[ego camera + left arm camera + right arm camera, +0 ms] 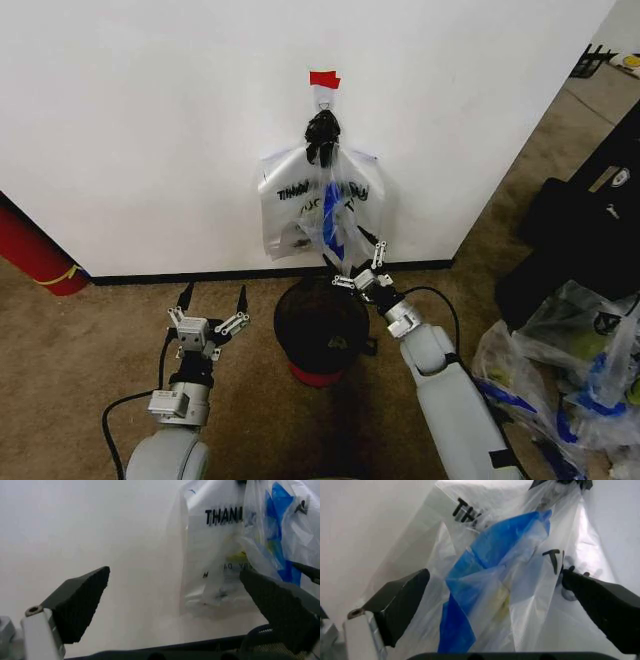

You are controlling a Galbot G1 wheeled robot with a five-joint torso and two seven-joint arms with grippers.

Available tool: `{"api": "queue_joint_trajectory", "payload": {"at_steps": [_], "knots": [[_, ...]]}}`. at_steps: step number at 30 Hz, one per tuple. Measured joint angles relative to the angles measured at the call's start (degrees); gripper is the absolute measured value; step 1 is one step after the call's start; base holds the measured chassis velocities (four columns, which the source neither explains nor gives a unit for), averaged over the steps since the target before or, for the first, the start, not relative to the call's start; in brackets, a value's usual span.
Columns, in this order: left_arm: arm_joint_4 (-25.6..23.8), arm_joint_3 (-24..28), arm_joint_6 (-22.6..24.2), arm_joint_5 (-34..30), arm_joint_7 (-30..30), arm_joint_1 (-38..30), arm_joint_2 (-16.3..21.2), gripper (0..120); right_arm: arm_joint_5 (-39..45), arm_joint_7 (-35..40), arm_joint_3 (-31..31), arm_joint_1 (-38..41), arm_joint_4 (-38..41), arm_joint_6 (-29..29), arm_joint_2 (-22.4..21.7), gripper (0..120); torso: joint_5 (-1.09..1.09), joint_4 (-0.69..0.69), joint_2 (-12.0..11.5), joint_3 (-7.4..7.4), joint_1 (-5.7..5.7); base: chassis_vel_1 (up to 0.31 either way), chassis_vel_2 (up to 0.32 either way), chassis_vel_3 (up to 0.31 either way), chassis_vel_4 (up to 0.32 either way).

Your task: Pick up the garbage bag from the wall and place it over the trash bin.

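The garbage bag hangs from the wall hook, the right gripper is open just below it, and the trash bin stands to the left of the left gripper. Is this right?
Not quite. The head view shows the trash bin between the left gripper and the right gripper. The garbage bag and the hook are as you say.

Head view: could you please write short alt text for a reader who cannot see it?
The right gripper, open, reaches up to the garbage bag hanging from a hook on the white wall, above the black mesh trash bin. The left gripper, open, waits lower, beside the bin.
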Motion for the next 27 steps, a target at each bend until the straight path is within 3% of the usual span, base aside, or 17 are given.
{"api": "queue_joint_trajectory", "payload": {"at_steps": [6,12,23,27], "knots": [[0.0,0.1,0.0,0.1,0.0,0.0,0.0,100,-2.8,0.1,1.2,1.6,-1.6,0.0,1.5,81,0.0,0.0,0.0,0.0,0.0,0.0,0.0,0.0,0.0],[0.0,0.0,0.0,0.1,-0.1,0.1,0.0,100,-5.1,0.0,1.5,3.0,-3.8,-0.6,2.1,54,0.0,0.0,0.0,0.0,0.0,0.0,0.0,0.0,0.0],[0.3,-0.1,0.0,0.1,-0.2,-0.1,0.1,100,-5.5,-0.4,1.8,4.2,-5.6,-1.1,1.9,38,0.01,0.0,0.0,0.0,-0.01,0.0,0.0,0.0,0.0],[0.3,0.2,0.1,0.1,-0.2,-0.2,0.2,100,-3.7,-0.5,1.8,4.4,-5.8,-1.8,1.6,25,0.0,0.0,0.0,0.0,-0.01,0.0,0.0,0.0,0.0]]}}
